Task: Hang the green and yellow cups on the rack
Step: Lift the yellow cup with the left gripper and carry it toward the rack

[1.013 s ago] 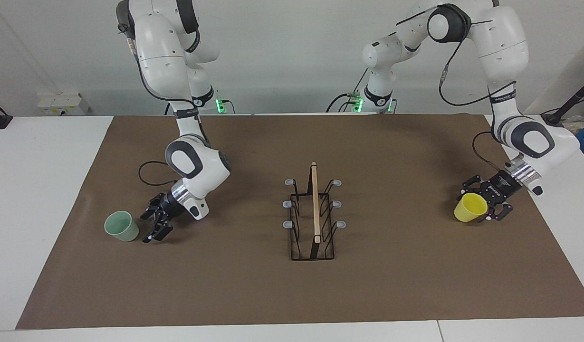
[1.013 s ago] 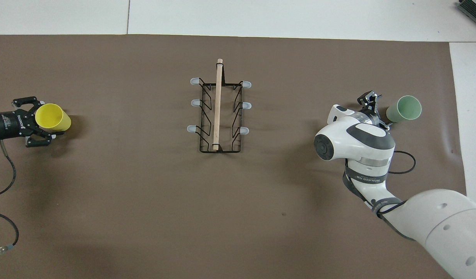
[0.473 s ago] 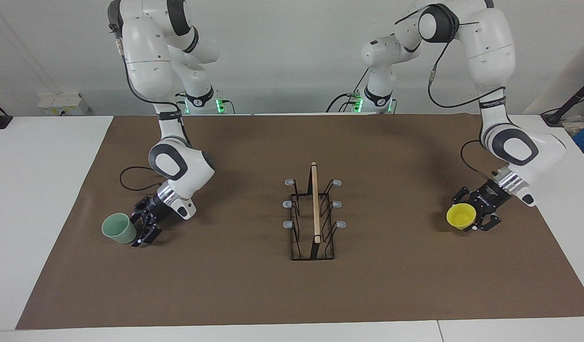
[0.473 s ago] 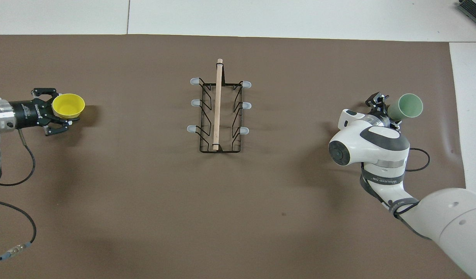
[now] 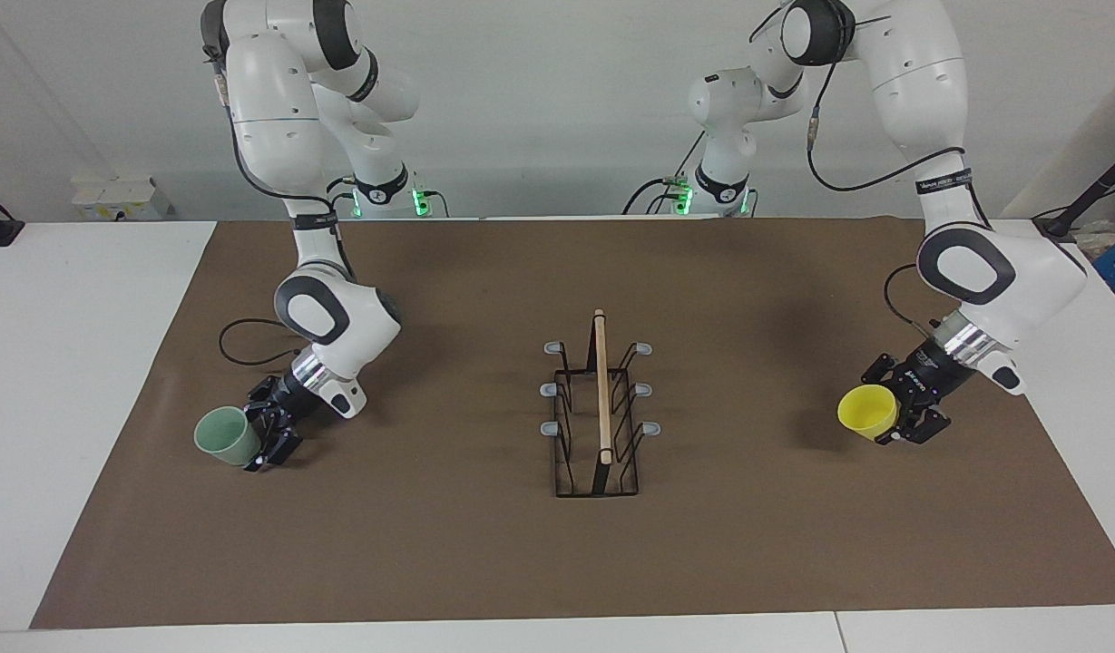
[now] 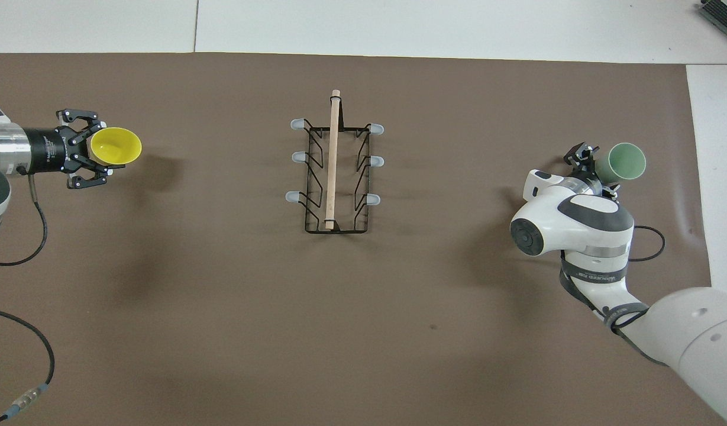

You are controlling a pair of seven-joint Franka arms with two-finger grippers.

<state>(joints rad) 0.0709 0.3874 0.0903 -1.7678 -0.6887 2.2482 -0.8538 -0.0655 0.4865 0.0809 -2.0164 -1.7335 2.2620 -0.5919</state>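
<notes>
Neither cup was hung yet; all six prongs of the rack [image 5: 599, 408] at mid-table stood bare. Toward the right arm's end, the green cup [image 5: 227, 436] stood on the brown mat [image 5: 557, 562], and the right gripper [image 5: 268, 437] sat against its side, fingers spread. At the left arm's end, the left gripper [image 5: 897, 410] pinched the yellow cup [image 5: 867, 410], tilted above the mat. Both cups looked empty.
</notes>
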